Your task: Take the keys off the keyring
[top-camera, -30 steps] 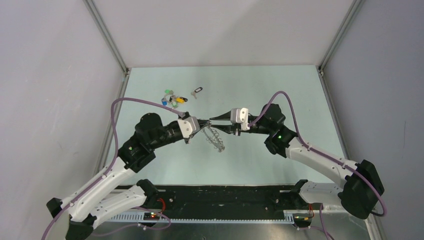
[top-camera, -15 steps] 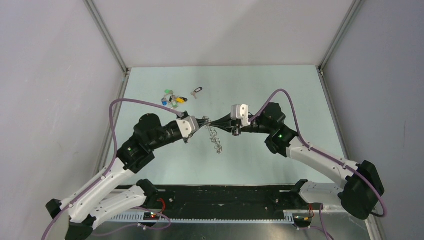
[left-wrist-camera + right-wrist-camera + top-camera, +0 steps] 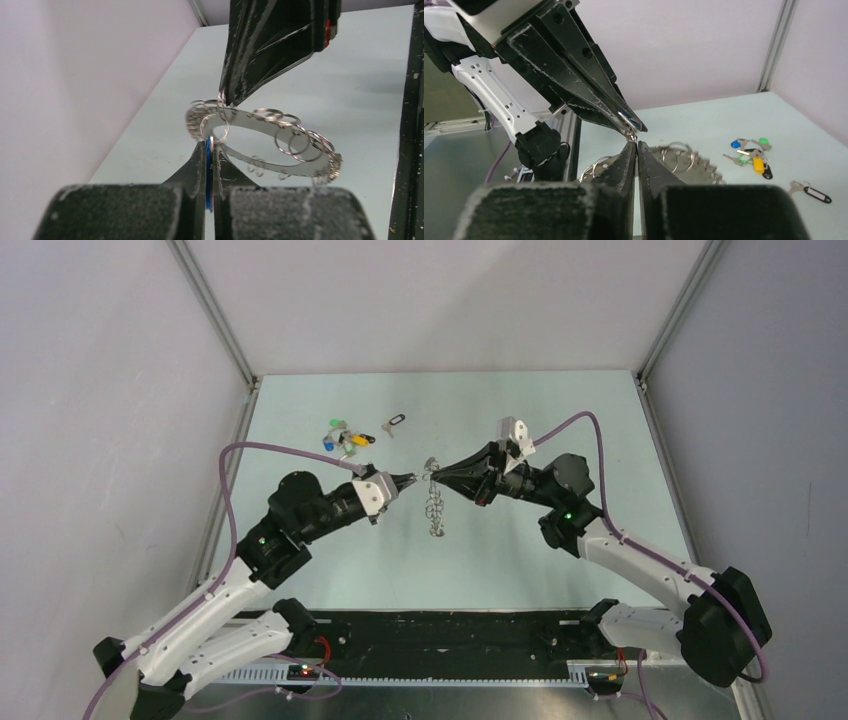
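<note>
Top external: right gripper (image 3: pixel 432 468) farther right

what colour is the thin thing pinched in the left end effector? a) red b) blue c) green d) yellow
b, the left wrist view shows a thin blue piece clamped edge-on between the fingers of the shut left end effector, while the right end effector pinches the keyring.
</note>
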Motion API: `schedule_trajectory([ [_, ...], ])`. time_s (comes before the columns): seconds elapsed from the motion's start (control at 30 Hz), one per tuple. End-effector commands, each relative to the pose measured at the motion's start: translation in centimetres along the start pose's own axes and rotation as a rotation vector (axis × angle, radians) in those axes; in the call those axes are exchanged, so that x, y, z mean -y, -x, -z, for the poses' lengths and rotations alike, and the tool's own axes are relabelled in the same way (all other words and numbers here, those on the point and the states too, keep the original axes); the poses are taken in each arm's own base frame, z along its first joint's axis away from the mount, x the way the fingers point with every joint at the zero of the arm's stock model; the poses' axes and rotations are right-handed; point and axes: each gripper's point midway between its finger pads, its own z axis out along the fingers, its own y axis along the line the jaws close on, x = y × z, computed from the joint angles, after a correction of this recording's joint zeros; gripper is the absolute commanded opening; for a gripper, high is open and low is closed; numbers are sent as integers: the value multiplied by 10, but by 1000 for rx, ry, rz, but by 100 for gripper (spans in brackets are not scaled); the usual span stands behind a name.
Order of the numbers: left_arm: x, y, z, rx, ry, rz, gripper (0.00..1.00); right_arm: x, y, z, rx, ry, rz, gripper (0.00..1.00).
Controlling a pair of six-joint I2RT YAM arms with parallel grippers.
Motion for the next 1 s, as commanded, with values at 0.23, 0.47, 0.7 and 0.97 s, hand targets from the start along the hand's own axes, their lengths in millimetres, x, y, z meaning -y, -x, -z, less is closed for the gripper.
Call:
schedule_trajectory([
  [0.23,-10,12,6,35,44,-35,0,2,13,10,57,-3,263,38],
  [0.47,-5,13,6,47,20,-40,0,3,1,0,-13,3,449,34],
  [0.7,-3,15,8,59,7,-42,0,-2,-5,-19,-59,49,545,35],
  [0.97,-1,18,9,68,-1,-44,0,-8,-10,-32,-67,83,542,35],
])
